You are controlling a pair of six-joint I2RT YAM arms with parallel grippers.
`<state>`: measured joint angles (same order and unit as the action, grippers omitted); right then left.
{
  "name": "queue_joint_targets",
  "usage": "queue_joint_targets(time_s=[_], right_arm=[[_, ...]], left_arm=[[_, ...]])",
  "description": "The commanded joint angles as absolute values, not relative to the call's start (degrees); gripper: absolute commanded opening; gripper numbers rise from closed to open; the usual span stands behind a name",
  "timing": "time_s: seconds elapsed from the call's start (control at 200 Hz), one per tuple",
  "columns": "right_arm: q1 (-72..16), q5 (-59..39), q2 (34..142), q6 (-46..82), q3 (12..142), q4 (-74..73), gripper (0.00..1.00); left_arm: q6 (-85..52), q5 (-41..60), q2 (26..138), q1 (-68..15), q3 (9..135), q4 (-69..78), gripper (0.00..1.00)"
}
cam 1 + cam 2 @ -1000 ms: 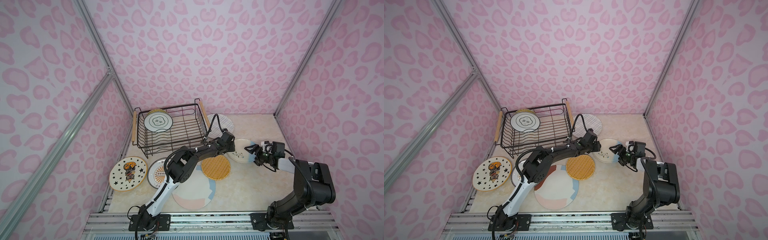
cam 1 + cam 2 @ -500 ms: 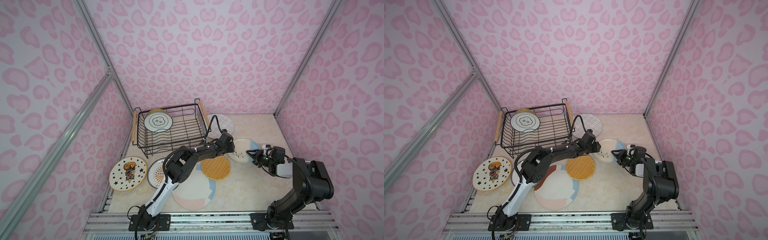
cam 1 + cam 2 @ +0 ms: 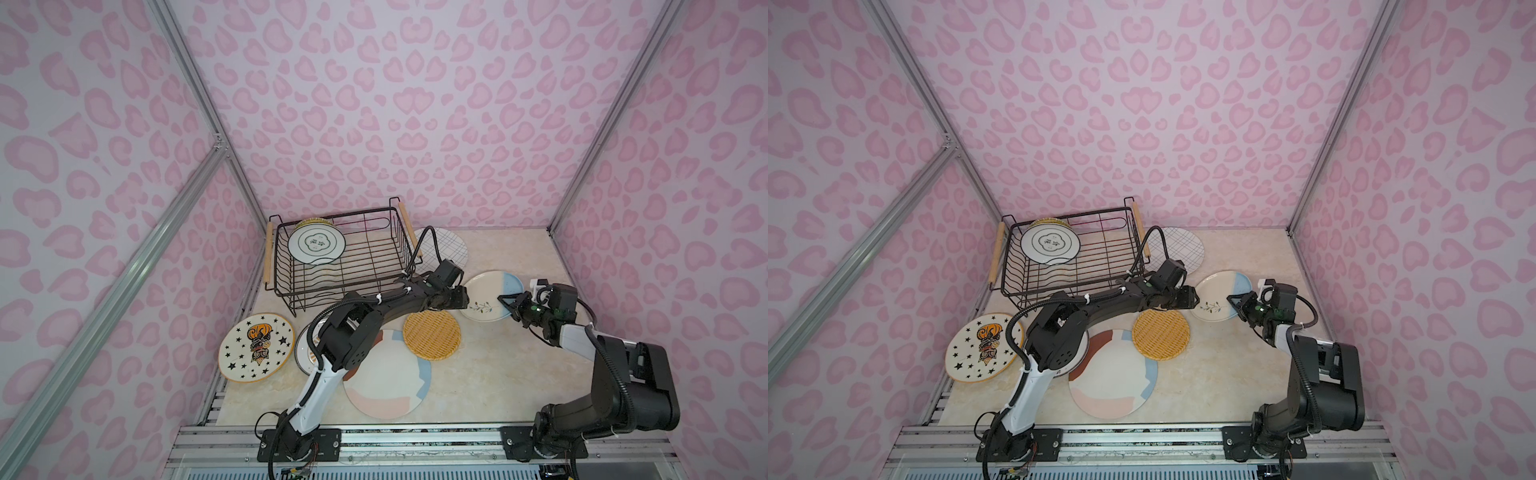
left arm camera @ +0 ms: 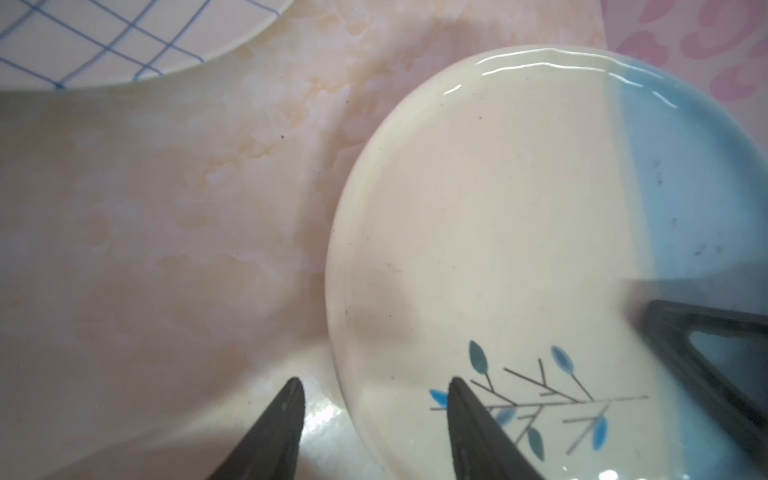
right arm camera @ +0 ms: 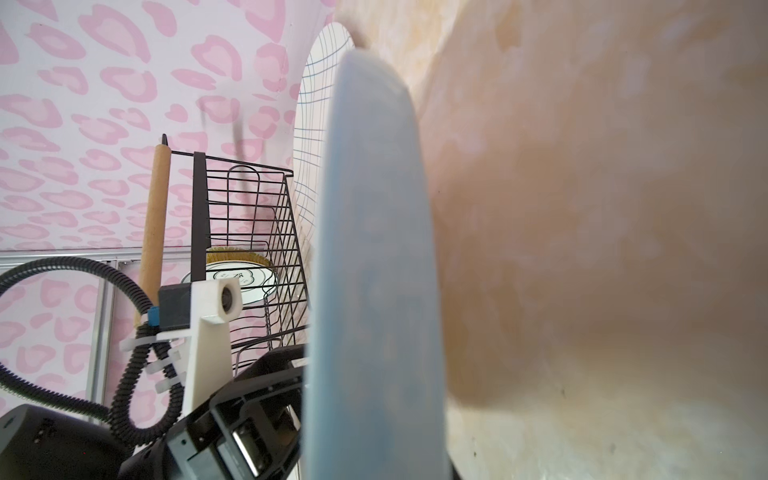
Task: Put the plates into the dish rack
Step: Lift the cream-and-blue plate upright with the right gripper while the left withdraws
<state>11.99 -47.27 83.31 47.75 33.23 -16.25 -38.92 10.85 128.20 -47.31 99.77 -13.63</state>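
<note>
The blue-cream plate [image 3: 490, 291] is held just off the table between my two grippers. My right gripper [image 3: 503, 300] is shut on its right rim; in the right wrist view the plate [image 5: 374, 249] runs edge-on into the jaws and hides the fingers. My left gripper [image 3: 463, 298] is open at the plate's left rim. In the left wrist view the gripper [image 4: 374, 384] straddles that rim, one finger over the plate [image 4: 519, 208], one over the table. The dish rack [image 3: 269, 249] stands at the back left and holds the flower-outline plate [image 3: 316, 245] and a yellow-green one [image 3: 311, 223].
On the table lie the grid plate [image 3: 451, 247] behind the left gripper, the orange woven plate [image 3: 432, 334], the large pastel plate [image 3: 386, 382] and the star plate [image 3: 256, 347]. The left arm partly hides the sunburst plate [image 3: 305, 353]. Pink walls enclose three sides.
My right gripper has closed on the blue-cream plate's right rim. The left gripper's jaws have widened slightly at the plate's left rim.
</note>
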Motion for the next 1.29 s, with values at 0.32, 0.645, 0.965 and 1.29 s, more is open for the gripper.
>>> queue_joint_targets(time_s=[0.32,0.645,0.965,1.29], right_arm=[[10.6,-45.3,73.0,40.1,42.2,-2.5,0.0],[1.3,-39.8,69.8,35.0,53.9,4.6,0.0],[-7.8,-35.6,68.8,27.8,65.6,8.1,0.0],[-14.2,-39.0,73.3,20.2,76.4,11.0,0.0]], left_arm=[[-32.2,16.0,110.0,-46.8,99.4,-16.0,0.61],[-22.1,11.7,95.2,-44.6,93.5,-23.0,0.66],[-11.4,11.9,77.4,-35.4,83.4,-23.3,0.81],[-1.0,17.1,67.1,-30.6,77.4,-17.4,0.98]])
